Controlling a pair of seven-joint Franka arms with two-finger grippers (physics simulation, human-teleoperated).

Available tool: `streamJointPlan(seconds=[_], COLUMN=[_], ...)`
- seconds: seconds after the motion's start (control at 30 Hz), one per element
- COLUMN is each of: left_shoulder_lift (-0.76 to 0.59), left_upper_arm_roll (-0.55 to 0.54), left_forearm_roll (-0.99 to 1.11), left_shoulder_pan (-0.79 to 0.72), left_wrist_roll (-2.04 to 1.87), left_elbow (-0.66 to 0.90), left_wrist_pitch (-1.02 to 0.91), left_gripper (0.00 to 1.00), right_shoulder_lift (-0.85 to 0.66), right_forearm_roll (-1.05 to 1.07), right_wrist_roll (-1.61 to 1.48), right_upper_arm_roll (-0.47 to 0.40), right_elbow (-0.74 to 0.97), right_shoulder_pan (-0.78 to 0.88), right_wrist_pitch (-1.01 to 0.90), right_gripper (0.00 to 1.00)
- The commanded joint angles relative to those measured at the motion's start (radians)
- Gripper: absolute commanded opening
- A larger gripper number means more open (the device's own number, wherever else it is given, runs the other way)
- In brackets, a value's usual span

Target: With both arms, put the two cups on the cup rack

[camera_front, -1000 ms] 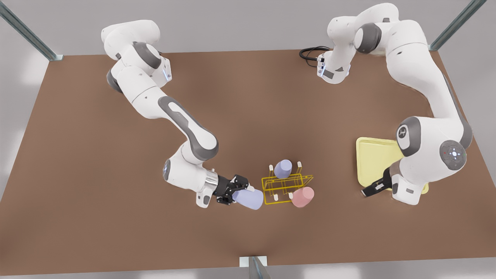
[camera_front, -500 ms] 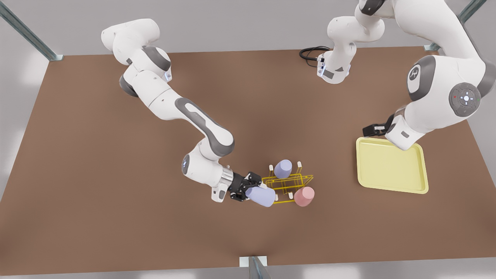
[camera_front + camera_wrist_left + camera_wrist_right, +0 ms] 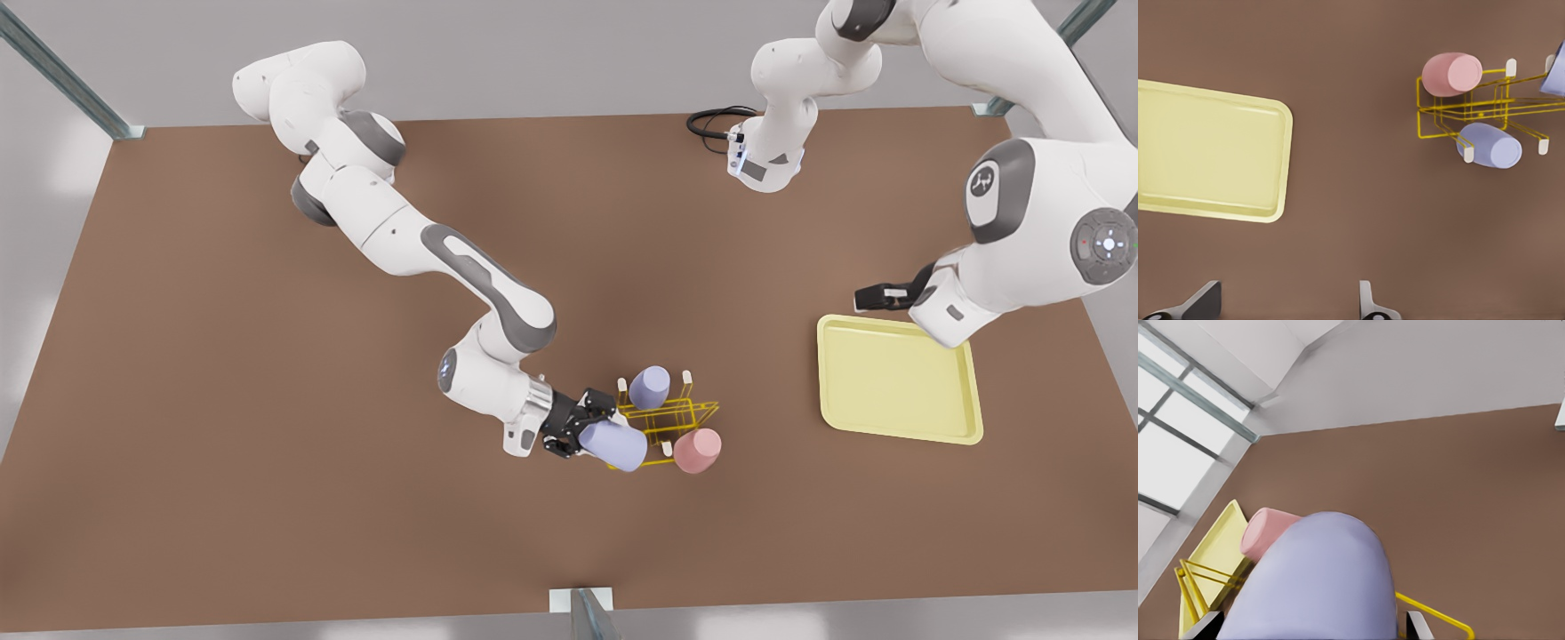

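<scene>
The yellow wire cup rack stands mid-table. A lavender cup sits on one of its pegs and the pale pink cup on another. My right gripper, on the arm at the front view's left, is shut on a second lavender cup, held tilted against the rack's corner nearest the front view's left. My left gripper hangs open and empty beyond the tray's far edge.
A flat pale yellow tray lies to the front view's right of the rack. A black cable coils at the table's back edge near the arm base. Bare brown table surrounds the rack.
My right gripper carried the lavender cup toward the front view's right, up to the rack. My left arm lifted from the tray's near side to its far edge.
</scene>
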Motion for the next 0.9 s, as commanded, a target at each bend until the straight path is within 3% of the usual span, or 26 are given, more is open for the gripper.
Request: streamJointPlan(seconds=[0.0,0.43,0.5,0.57,0.6,0.67,0.87], left_shoulder_lift=[0.001,0.0,0.001,0.001,0.001,0.001,0.001], left_upper_arm_roll=[0.0,-0.002,-0.002,0.0,-0.002,-0.002,-0.002], left_forearm_roll=[0.004,0.004,0.004,0.004,0.004,0.004,0.007], left_shoulder_pan=[0.0,-0.006,-0.006,-0.006,-0.006,-0.006,-0.006], left_wrist_roll=[0.102,0.095,0.095,0.095,0.095,0.095,0.094], left_elbow=[0.0,0.0,-0.001,-0.001,-0.001,-0.001,-0.001], left_wrist_pitch=[0.01,0.003,0.001,0.001,0.001,0.001,-0.003], left_gripper=[1.0,1.0,1.0,1.0,1.0,1.0,1.0], right_shoulder_lift=[0.0,-0.017,-0.079,-0.208,-0.286,-0.316,-0.401], right_forearm_roll=[-0.003,0.0,-0.003,-0.006,-0.055,-0.289,-0.682], right_wrist_roll=[0.024,0.084,0.135,0.185,0.187,0.188,0.187], right_upper_arm_roll=[0.0,0.01,-0.007,-0.171,-0.305,-0.397,-0.405], right_elbow=[0.006,0.063,0.04,-0.051,-0.104,-0.115,-0.101], right_shoulder_pan=[0.002,0.0,-0.007,-0.018,-0.01,-0.023,-0.303], right_wrist_pitch=[0.002,-0.022,-0.123,-0.336,-0.588,-0.857,-1.268], right_gripper=[1.0,0.99,1.0,1.0,1.0,1.0,1.0])
